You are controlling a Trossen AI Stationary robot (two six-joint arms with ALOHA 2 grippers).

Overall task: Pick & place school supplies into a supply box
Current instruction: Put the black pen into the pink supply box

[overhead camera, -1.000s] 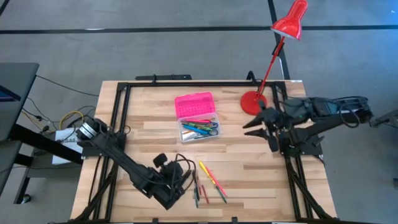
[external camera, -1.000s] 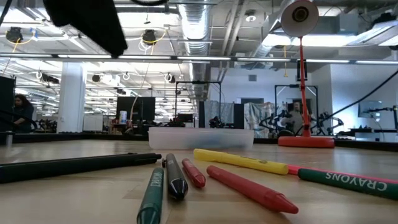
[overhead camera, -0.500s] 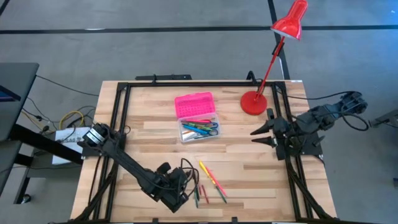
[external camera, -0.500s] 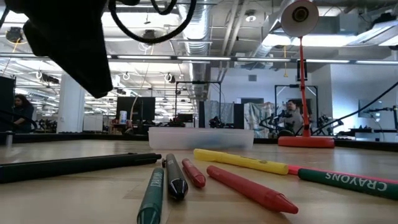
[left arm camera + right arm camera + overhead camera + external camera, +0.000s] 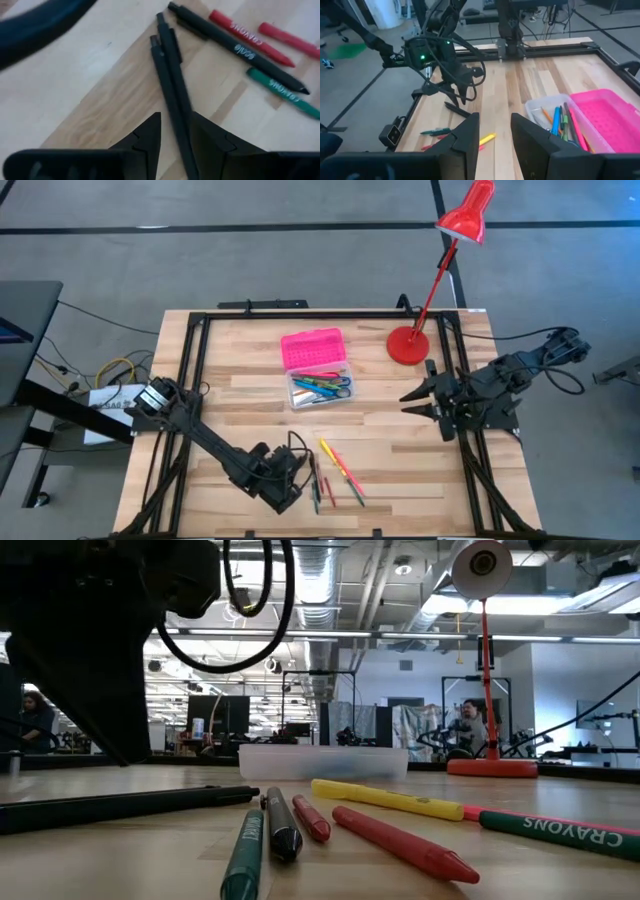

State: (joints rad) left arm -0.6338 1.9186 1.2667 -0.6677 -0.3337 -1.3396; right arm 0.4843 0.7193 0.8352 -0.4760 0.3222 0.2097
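Loose school supplies lie near the table's front: two black pens [image 5: 167,75], a black marker [image 5: 240,47], red crayons [image 5: 400,840], green crayons [image 5: 282,92] and a yellow pen [image 5: 338,460]. My left gripper [image 5: 175,137] hangs open just above them, pointing steeply down. Its fingers stand either side of the two black pens [image 5: 182,145]; I see no touch. The supply box [image 5: 318,370] sits at mid-table, pink lid [image 5: 312,348] open. Its clear base [image 5: 320,390] holds pens and blue-handled scissors. My right gripper [image 5: 408,398] waits open at the right edge.
A red desk lamp stands on its round base [image 5: 408,345] at the far right of the table, its head [image 5: 468,215] reaching beyond the far edge. A black frame rail [image 5: 300,315] runs around the tabletop. Bare wood lies between the box and the loose pens.
My left gripper has come down toward the black pens at the front of the table and rolled about its own axis while descending. My right arm has folded back toward the table's right edge and sunk a little. No pen or crayon has moved.
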